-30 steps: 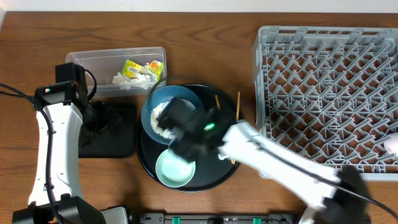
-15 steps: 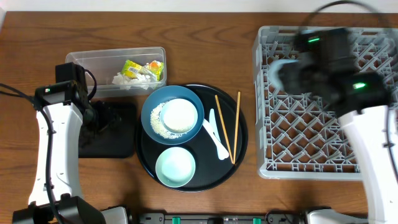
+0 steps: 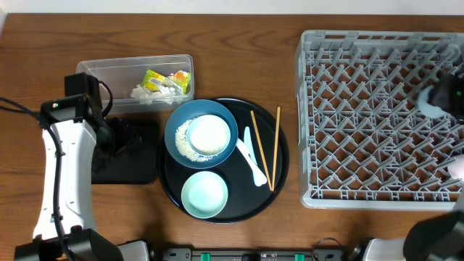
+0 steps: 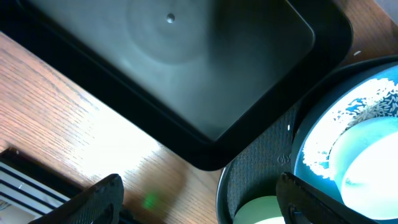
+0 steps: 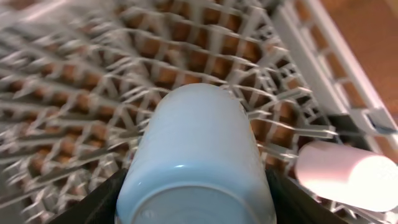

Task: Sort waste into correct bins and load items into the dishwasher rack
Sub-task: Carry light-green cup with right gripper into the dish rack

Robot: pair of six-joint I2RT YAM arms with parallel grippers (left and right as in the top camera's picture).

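Pale blue cup (image 5: 196, 149), clasped on both sides by the right fingers (image 5: 297, 200), hangs over the right-hand part of the grey dishwasher rack (image 3: 362, 109), close to its outer rim, with a pink cup (image 5: 348, 171) lying on the pegs just beside it. The rack shows blurred under the cup, and from overhead the right arm is only a smear at the frame's edge. The likely trouble lies here: a smooth, rounded cup may slide in the hold, and if let go between pegs or at a tilt it could topple, roll into the pink cup or tip over the nearby rim. Lowered crooked, it could catch on a peg. Across the table (image 3: 239, 43), the left fingers (image 4: 102, 196) stand spread wide and empty above a corner of the black rectangular tray (image 4: 186, 74), while the dark-blue bowl (image 3: 201, 134) with rice, the teal bowl (image 3: 204, 194), white spoon (image 3: 254, 158) and chopsticks (image 3: 275, 145) wait on the round black tray (image 3: 246, 196)
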